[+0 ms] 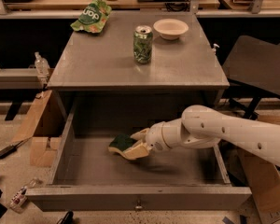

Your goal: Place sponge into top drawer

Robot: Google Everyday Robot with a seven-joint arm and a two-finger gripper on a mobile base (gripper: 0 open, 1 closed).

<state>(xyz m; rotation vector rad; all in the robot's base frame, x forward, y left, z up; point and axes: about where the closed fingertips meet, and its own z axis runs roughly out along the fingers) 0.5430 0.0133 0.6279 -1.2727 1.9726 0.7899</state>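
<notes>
Camera view: claw [139, 145] opening around sponge [122, 143], tilted, inside open drawer [93, 169], left of centre, low over floor; floor contact unclear. Step: placement, near done. Next: finish release, retract upward clear of drawer walls.

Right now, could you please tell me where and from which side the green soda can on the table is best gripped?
Probably grip the soda can across its round middle, coming in from the front edge of the table: it stands upright, and the bowl sits behind it. The gripper is low in the open top drawer, opening around the sponge.
</notes>
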